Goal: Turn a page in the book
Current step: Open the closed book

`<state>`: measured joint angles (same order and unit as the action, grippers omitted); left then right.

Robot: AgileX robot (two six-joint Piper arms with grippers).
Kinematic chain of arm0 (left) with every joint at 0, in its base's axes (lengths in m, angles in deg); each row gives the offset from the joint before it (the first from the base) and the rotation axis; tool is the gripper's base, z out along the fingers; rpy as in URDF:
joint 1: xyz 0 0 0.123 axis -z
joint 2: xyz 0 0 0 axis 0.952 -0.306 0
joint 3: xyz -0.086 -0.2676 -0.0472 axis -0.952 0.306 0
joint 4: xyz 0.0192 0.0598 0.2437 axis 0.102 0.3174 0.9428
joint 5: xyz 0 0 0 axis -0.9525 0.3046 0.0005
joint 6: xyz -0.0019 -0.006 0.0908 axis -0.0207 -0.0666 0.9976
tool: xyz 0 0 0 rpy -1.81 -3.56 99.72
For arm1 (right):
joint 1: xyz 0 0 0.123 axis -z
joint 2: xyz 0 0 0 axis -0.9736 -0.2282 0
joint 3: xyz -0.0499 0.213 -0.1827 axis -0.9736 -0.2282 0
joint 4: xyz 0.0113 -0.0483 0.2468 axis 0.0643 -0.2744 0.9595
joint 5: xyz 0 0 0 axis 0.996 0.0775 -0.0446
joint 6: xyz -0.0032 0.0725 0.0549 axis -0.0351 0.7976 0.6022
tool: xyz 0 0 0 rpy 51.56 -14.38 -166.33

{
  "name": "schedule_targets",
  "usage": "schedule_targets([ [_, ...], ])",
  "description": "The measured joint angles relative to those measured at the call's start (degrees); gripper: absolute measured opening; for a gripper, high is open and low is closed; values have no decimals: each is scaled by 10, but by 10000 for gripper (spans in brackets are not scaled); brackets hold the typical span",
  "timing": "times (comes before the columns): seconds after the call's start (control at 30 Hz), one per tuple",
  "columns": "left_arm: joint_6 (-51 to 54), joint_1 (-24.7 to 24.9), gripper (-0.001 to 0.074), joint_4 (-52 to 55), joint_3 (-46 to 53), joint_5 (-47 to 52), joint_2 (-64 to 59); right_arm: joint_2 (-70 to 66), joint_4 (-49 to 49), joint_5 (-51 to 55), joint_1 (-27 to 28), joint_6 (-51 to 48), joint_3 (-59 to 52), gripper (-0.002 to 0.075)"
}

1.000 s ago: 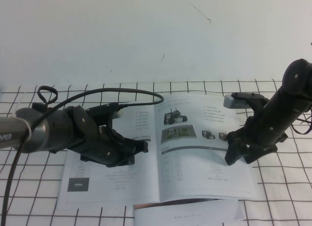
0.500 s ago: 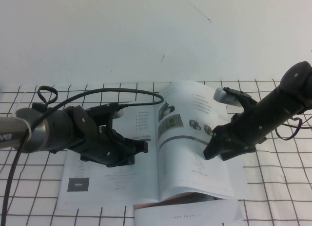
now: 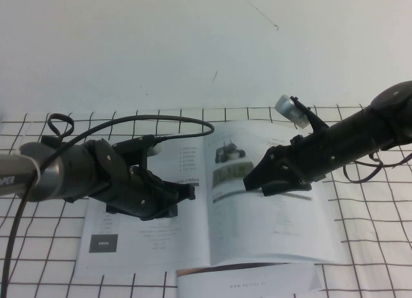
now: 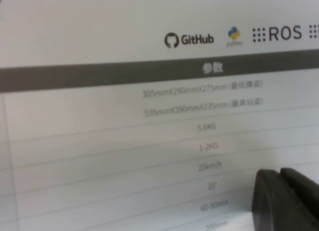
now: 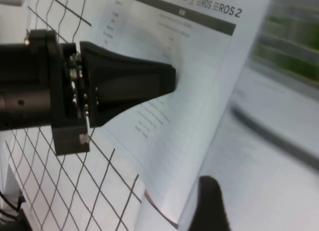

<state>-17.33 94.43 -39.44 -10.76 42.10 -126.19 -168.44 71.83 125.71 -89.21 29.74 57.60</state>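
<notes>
Right gripper hangs over the middle of the right-hand leaf, jaws spread wide, nothing clamped; one finger appears under or behind the lifted sheet edge in the right wrist view, though actual contact is not clear. Left gripper lies flat on the left-hand sheet near the spine; its finger pair shows closed together, tips on the paper, pinning it rather than gripping. The page is bowed upward off the book, which lies open on the gridded table. Judgement: sheet is very light, limp and smooth, creases or tears easily; best taken at the free outer edge or carried from below, not pinched mid-sheet. High view gives overall layout and the bow of the page; right wrist view alone shows the raised edge with the left gripper beyond; left wrist view shows the spec table print.
</notes>
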Motion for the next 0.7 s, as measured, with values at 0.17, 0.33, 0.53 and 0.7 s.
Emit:
schedule_targets([
  [0.17,0,0,-3,-2,0,0,0,0,-9,2,0,0,0,475],
  [0.33,0,0,-3,-3,0,0,-1,3,-46,2,1,8,0,475],
  [0.53,-1,0,-3,-3,0,0,-1,47,-182,-19,25,80,0,472],
  [0.7,-1,0,-3,-3,0,0,-1,60,-317,-16,33,146,0,471],
])
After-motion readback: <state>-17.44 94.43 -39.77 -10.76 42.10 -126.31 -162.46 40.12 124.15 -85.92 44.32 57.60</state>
